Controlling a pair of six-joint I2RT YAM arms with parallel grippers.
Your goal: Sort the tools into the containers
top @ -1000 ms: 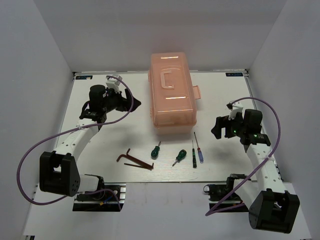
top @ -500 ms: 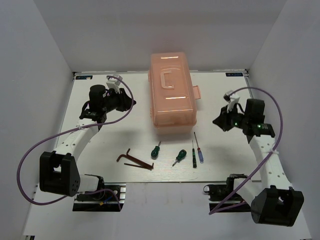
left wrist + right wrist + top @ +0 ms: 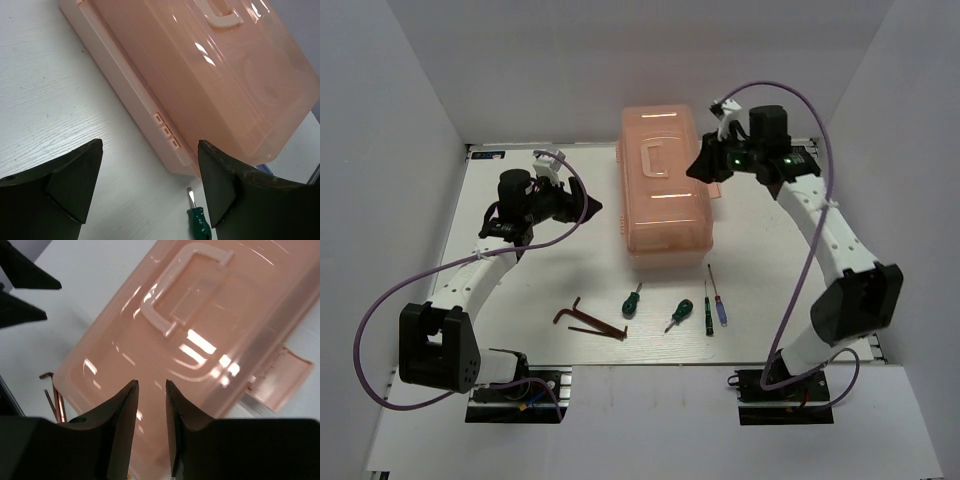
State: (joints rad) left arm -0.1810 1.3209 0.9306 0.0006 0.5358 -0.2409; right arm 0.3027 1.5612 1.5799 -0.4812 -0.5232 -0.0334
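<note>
The salmon-pink toolbox [image 3: 663, 190] stands shut at the table's middle back, its lid handle [image 3: 180, 290] on top and its latch flap [image 3: 713, 186] on the right side. The tools lie in a row in front of it: two brown hex keys [image 3: 582, 318], two green-handled screwdrivers [image 3: 632, 299] [image 3: 677, 314], a dark precision screwdriver [image 3: 707, 312] and a blue one [image 3: 719, 300]. My left gripper [image 3: 588, 207] [image 3: 150, 150] hovers wide open left of the box [image 3: 215, 75], empty. My right gripper [image 3: 700, 168] [image 3: 151, 385] hangs above the lid's right edge, its jaws a narrow gap apart, holding nothing.
White walls enclose the table on the left, back and right. The right arm reaches from the near right corner up along the table's right side. A green screwdriver [image 3: 199, 222] shows just past the box's near corner in the left wrist view.
My right arm swung from the table's right side up and back to the toolbox lid. Both grippers narrowed, then the left reopened wide and the right reopened a little.
</note>
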